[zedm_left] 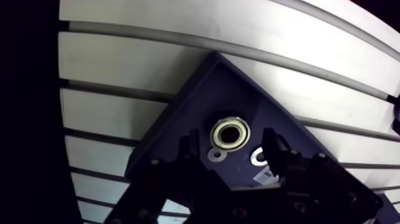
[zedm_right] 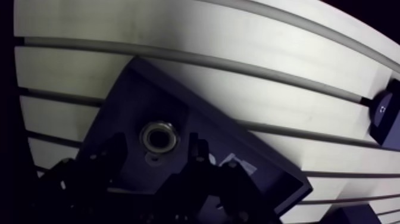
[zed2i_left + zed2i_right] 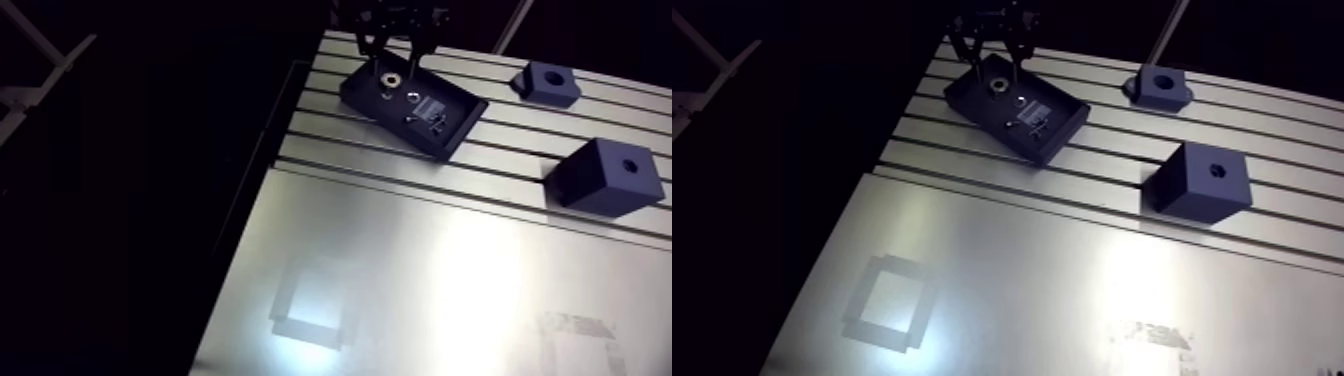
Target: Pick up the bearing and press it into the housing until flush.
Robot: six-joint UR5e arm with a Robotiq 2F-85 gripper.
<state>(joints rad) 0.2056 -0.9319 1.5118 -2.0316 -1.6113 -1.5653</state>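
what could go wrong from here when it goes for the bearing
The bearing lies flat in the tray, so the open gripper may slip off its low rim. A small washer lies right beside the bearing and might get nudged or pinched along with it. The large block and the small block both have a hole, so the bearing might go to the wrong one.

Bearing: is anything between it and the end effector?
Nothing visible blocks it. The bearing lies in the dark tray between the fingers of the open end effector, gaps on both sides. A small washer lies right beside it, inside the fingers' span.
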